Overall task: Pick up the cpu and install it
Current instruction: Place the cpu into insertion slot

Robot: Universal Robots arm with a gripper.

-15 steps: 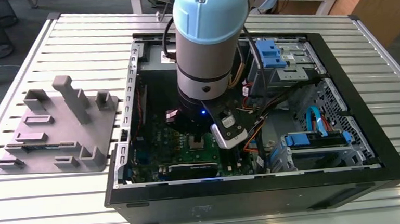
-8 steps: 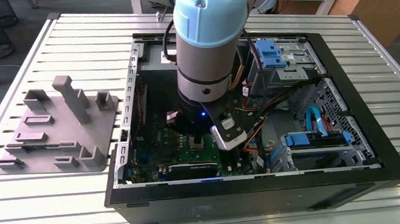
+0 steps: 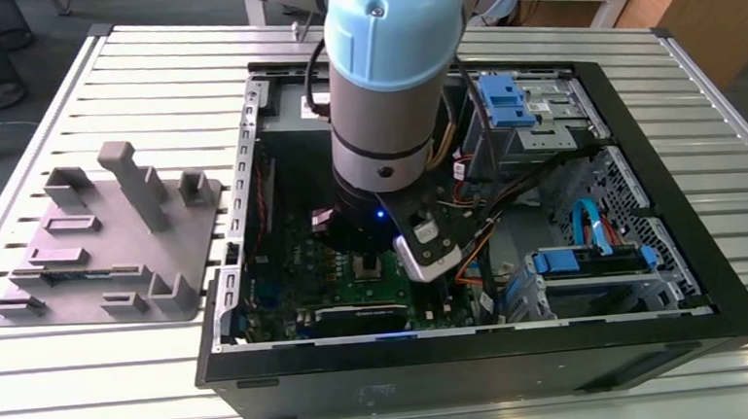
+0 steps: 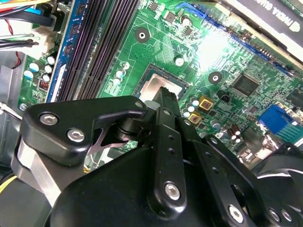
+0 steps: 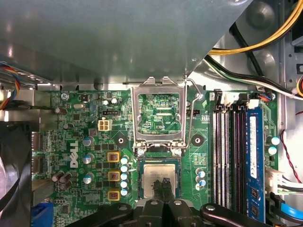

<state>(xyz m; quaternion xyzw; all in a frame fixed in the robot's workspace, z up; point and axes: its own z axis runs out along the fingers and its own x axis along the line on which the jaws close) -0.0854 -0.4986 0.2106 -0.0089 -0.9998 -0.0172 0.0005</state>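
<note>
Black jaws are drawn together, their fingertips (image 5: 156, 187) side by side with barely a slit between them, so they grip nothing. They rest on or just over the cpu (image 5: 161, 172); I cannot tell whether they touch it. The chip lies flat and square in its socket directly under the tips, silvery top up, far wider than the closed tips. In the second wrist view one finger stands edge-on across the cpu (image 4: 151, 87). I judge the closed tips serve to press or steady the chip, not to carry it.

Just beyond the tips the socket frame (image 5: 158, 84) is swung up on its hinge with its lever (image 5: 191, 113) beside it. The socket is thus left uncovered, and the chip is seated but not yet clamped.

Around the socket spreads the green motherboard (image 5: 85, 137), with memory slots (image 5: 222, 151) near one side of the jaws. The board lies in the open computer case (image 3: 745, 313), into which the arm (image 3: 385, 72) reaches from above. Well apart from the jaws, outside the case on the slatted desk (image 3: 99, 382), sits a grey tray (image 3: 104, 255) with upright posts. What its recesses hold is too small to tell.
</note>
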